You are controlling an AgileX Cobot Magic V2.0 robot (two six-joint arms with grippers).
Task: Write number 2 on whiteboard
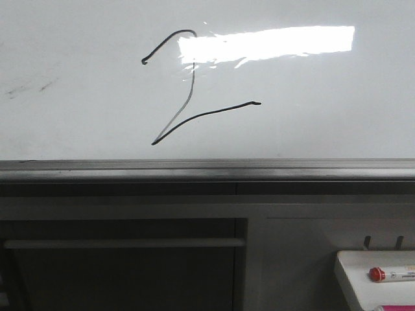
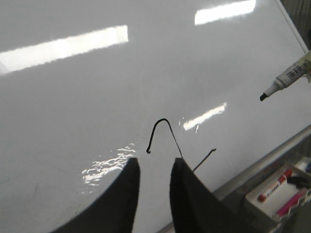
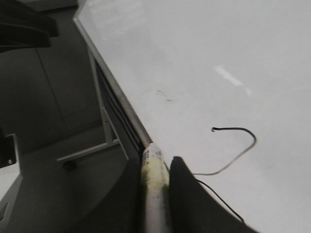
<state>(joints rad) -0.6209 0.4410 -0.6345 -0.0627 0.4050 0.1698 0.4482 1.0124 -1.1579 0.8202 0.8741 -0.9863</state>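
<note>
The number 2 point(image 1: 194, 91) stands drawn on the whiteboard point(image 1: 78, 123), just above the grey edge rail point(image 1: 207, 170): a hooked top, a faint grey diagonal, and a dark base stroke that sweeps up to the right. It reads more like a Z, but the figure looks complete, so I take the step in hand to be the pull-away.

To do that well, the marker's tip should come straight off the board and stay off, since any drag across the glossy face would leave a stray tail on the base stroke. The faint diagonal could bear a second pass, though retracing risks a doubled line.

The right hand point(image 3: 155, 170) is clamped on a white marker point(image 3: 154, 194), its dark fingers point(image 3: 187, 194) pressed along the barrel. From the left wrist view the marker's black tip point(image 2: 263, 97) hangs clear of the board, well apart from the figure.

The left hand point(image 2: 154, 174) hovers near the board with a narrow gap between its fingers and nothing in it, touching nothing.

Below the rail, a small white tray point(image 1: 353, 285) holds a red-capped marker point(image 1: 389, 274).
</note>
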